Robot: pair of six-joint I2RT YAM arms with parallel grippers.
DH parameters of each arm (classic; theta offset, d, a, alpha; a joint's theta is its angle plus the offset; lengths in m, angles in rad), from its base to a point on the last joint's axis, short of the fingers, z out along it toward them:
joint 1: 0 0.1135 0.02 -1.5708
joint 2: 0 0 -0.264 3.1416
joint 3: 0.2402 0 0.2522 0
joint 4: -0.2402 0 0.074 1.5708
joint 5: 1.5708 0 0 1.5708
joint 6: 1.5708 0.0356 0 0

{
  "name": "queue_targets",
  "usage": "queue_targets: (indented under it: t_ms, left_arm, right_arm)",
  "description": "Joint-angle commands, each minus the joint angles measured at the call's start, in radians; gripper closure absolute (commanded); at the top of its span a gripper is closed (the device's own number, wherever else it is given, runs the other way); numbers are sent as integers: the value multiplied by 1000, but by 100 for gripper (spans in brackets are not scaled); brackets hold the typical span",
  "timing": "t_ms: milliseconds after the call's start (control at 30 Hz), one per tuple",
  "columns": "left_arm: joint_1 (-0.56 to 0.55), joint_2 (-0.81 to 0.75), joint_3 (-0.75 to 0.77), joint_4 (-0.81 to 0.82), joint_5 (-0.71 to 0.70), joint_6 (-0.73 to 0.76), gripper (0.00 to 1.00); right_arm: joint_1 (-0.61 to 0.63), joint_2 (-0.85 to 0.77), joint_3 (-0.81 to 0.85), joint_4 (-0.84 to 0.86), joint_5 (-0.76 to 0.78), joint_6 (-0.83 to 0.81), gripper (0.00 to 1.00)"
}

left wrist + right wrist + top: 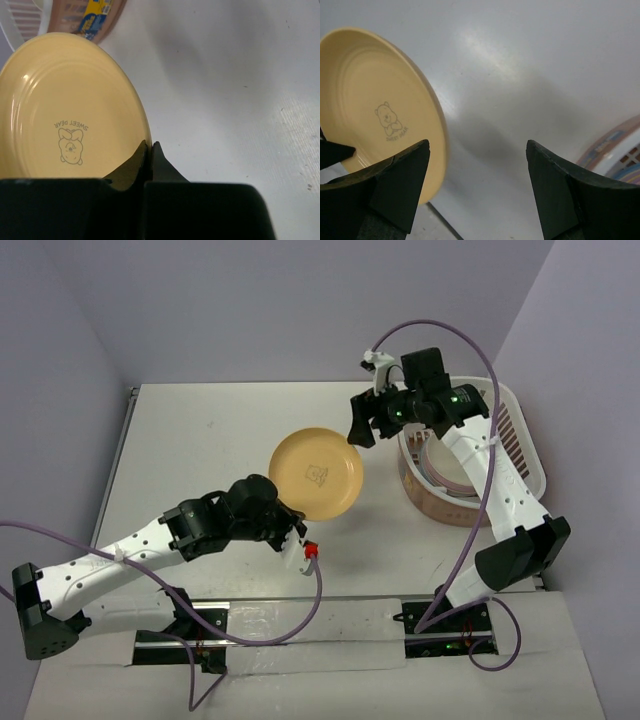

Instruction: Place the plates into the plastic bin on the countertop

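An orange-yellow plate (315, 473) with a small bear print is lifted over the countertop (200, 440). My left gripper (292, 518) is shut on its near rim. In the left wrist view the fingers pinch the plate (65, 110) edge at the left gripper (149, 145). My right gripper (362, 425) stands open just right of the plate, between it and the plastic bin (520, 430). The right wrist view has the plate (375, 110) beside the left finger and nothing between the fingers of the right gripper (477, 145). Curved rims that look like stacked plates (432, 465) lie inside the bin.
The bin stands at the right against the lavender wall (590, 360), its pinkish-tan lower part (95, 20) bearing a yellow and blue label. My right arm reaches across the bin's front. Purple cables loop over both arms.
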Motion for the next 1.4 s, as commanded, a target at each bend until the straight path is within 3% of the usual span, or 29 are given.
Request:
queue_targets:
  t_ms: [0,200,433,567,600,633,700,733,767,967,1033,1133,1233,1267,1367]
  left_arm:
    - [-46,-18,53,65,-56,58,100]
    - [-57,3,83,55,-45,46,100]
    - [-69,12,111,48,-32,38,100]
    - [-78,18,106,49,-41,26,97]
    - [-80,21,108,51,-56,6,80]
    - [-81,26,108,52,-56,5,78]
    - [-81,31,105,52,-85,-17,25]
    - [-81,32,101,58,-97,-24,7]
    - [-80,29,98,74,-117,-30,1]
    - [-45,34,147,96,-149,-145,1]
    - [24,52,193,116,-150,-242,1]
    - [183,149,337,74,-133,-456,1]
    - [393,309,540,-65,26,-727,1]
    - [435,349,609,-102,70,-839,1]
    - [522,437,657,-155,154,-960,1]
  right_arm:
    - [63,-13,-13,-35,-39,-51,19]
    - [85,-10,-51,-25,-36,-70,40]
    - [91,-4,-80,-1,5,-82,56]
    - [90,-10,-68,2,8,-74,85]
    - [90,-15,-65,-1,16,-66,96]
    - [89,-20,-62,1,16,-66,100]
    - [74,-47,-69,6,45,-52,100]
    - [71,-52,-70,7,53,-48,100]
    - [49,-66,-75,11,58,-43,100]
    - [-313,-118,-98,20,12,-43,100]
    - [-502,-117,-85,1,-13,-60,100]
    - [-621,-101,-71,-15,-3,-108,100]
    - [-720,-48,-61,-19,37,-153,100]
    - [-751,-32,-62,-15,56,-164,100]
    - [-791,30,-69,11,92,-177,100]
